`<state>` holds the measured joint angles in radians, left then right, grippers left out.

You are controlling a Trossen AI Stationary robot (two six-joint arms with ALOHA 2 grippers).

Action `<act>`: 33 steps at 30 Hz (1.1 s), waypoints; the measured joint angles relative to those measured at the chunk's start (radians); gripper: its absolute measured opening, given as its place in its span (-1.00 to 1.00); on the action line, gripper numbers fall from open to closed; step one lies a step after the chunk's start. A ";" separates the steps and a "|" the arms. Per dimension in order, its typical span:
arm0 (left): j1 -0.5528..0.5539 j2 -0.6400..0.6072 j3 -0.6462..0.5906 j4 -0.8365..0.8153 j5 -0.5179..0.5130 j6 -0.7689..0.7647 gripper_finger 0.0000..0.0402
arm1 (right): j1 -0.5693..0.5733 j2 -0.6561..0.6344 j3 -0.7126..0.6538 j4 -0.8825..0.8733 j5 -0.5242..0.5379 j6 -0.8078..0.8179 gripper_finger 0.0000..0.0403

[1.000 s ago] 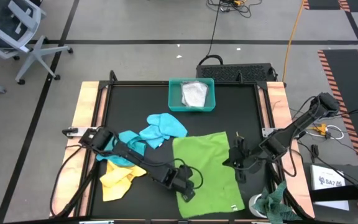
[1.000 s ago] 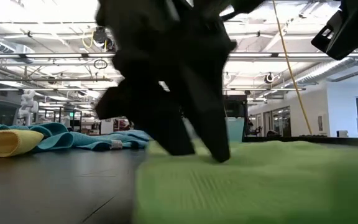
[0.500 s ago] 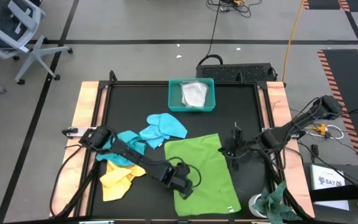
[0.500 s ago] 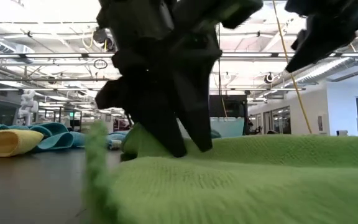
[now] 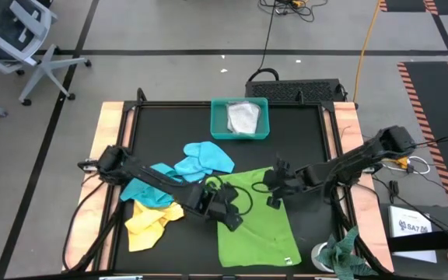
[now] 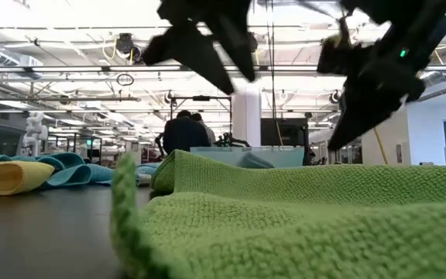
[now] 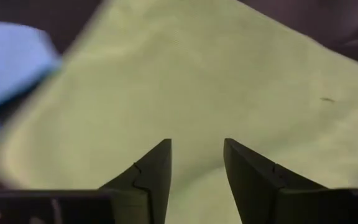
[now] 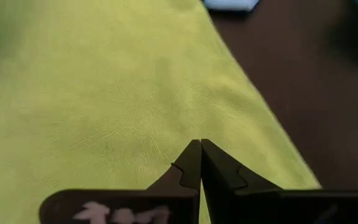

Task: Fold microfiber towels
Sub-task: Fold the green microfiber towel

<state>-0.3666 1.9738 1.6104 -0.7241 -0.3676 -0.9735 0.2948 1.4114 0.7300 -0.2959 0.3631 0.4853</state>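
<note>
A lime green towel [image 5: 255, 229] lies spread on the black table [image 5: 169, 124], near its front edge. The low view shows the lime green towel [image 6: 300, 209] rumpled into low ridges on its left side. My left gripper [image 5: 232, 219] hangs open above the towel's left part, its fingers [image 7: 154, 168] apart with only cloth beyond them. In the low view my left gripper [image 6: 237, 77] is well clear of the towel. My right gripper [image 5: 273, 190] is shut and slants down over the towel's far right corner. There is a gap under my right gripper [image 6: 337, 139].
Light blue [image 5: 204, 159], turquoise [image 5: 158, 185] and yellow [image 5: 148, 222] towels lie heaped at the table's left. A teal tray [image 5: 218, 128] at the far edge holds a pale grey cloth [image 5: 243, 118]. A mottled rag [image 5: 344, 253] sits off the near right corner. People [image 6: 184, 132] stand in the room beyond the table.
My left gripper was pressing its fingers on the green towel and has risen clear of it, tipping less steeply. My right gripper has gone left and down, over the towel's far right corner. The towel's far part has slid left and its left side has bunched up.
</note>
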 joint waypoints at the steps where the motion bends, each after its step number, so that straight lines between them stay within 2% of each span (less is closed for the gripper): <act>1: 0.005 -0.011 0.000 -0.032 -0.027 -0.003 -0.27 | -0.009 0.021 0.000 0.007 -0.001 -0.007 -1.00; 4: 0.029 -0.029 0.000 -0.152 -0.075 -0.030 -0.27 | -0.035 0.077 -0.001 0.043 -0.002 -0.032 -1.00; 8: 0.063 -0.025 -0.001 -0.255 -0.067 -0.061 -0.27 | -0.066 0.126 -0.001 0.089 -0.014 -0.059 -1.00; 12: 0.089 -0.016 0.001 -0.271 -0.029 -0.064 -0.27 | -0.098 0.128 0.000 0.105 -0.027 -0.076 -1.00; 22: 0.126 -0.019 0.000 -0.344 -0.040 -0.057 -0.27 | -0.170 0.129 -0.025 0.106 -0.027 -0.069 -1.00; 33: 0.155 -0.019 0.000 -0.391 -0.043 -0.022 -0.27 | -0.211 0.120 -0.196 0.124 -0.021 -0.034 -1.00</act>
<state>-0.2118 1.9545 1.6108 -1.1149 -0.4102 -0.9958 0.0835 1.5312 0.5342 -0.1718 0.3421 0.4515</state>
